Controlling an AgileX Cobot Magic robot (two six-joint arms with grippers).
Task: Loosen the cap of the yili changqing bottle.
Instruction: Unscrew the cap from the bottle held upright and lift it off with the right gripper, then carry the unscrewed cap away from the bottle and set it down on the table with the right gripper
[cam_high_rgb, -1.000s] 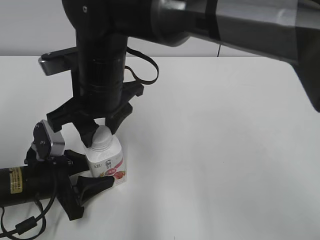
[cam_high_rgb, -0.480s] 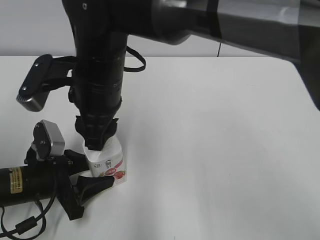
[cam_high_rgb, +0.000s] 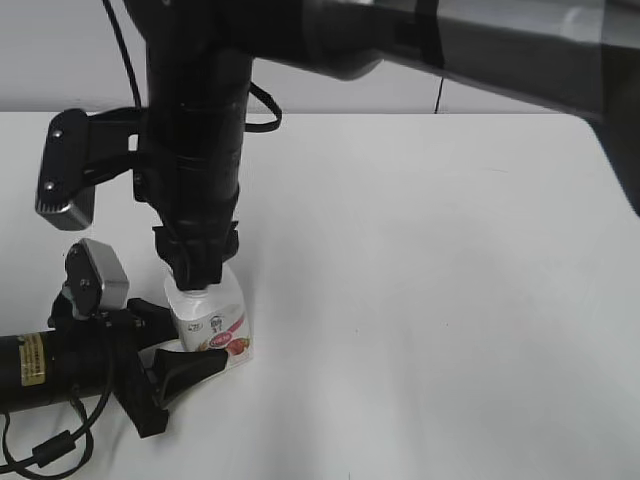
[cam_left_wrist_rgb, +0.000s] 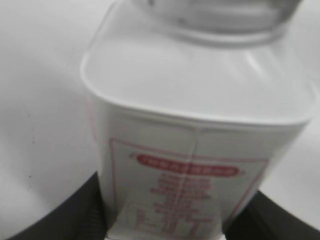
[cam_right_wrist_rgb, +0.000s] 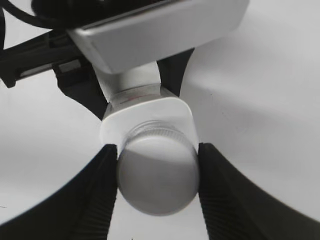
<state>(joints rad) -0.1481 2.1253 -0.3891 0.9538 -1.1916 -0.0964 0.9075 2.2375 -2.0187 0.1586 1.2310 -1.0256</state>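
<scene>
With our left gripper (cam_high_rgb: 175, 350) clamping the yili changqing bottle (cam_high_rgb: 210, 322) upright on the table (cam_high_rgb: 450, 300), our right gripper (cam_right_wrist_rgb: 157, 185), spread a second ago, has turned and now pinches the cap (cam_right_wrist_rgb: 156, 181), so loosening seems underway.

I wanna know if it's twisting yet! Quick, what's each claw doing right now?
Left claw: closed on the yili changqing bottle, holding its body.
Right claw: closed on the cap, fingers pressed to both sides.
</scene>
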